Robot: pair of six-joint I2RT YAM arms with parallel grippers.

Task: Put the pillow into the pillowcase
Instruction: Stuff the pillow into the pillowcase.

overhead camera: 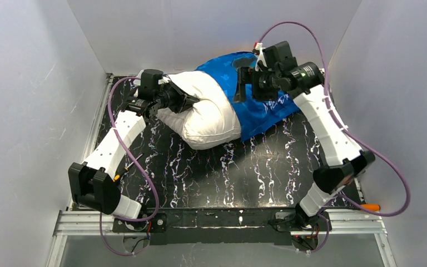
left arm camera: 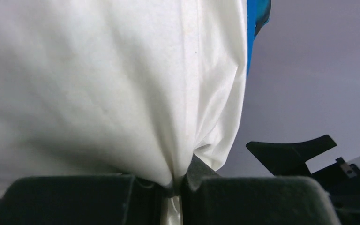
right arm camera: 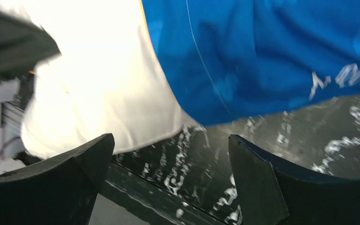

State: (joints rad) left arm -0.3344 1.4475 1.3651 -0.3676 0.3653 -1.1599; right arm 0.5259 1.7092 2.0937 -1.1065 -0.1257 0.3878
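The plump white pillow [overhead camera: 208, 114] lies at the back of the table. Its far end sits inside the bright blue pillowcase [overhead camera: 264, 111], and its near half bulges out. My left gripper [overhead camera: 192, 102] is shut on a pinch of the pillow's fabric [left arm camera: 98, 84] at its left end; white cloth shows between the pads [left arm camera: 225, 197] of the gripper [left arm camera: 173, 187]. My right gripper [overhead camera: 246, 83] hovers over the pillowcase mouth with its jaws wide apart and nothing between them. In the right wrist view that gripper [right arm camera: 169, 140] frames bare table below the pillow [right arm camera: 98, 93] and the pillowcase [right arm camera: 262, 56].
The black marbled table top [overhead camera: 228, 172] spreads toward the arm bases. Grey walls close in the left, back and right sides. An orange-handled tool [overhead camera: 370, 207] lies at the right front corner, beside the metal rail [overhead camera: 356, 225].
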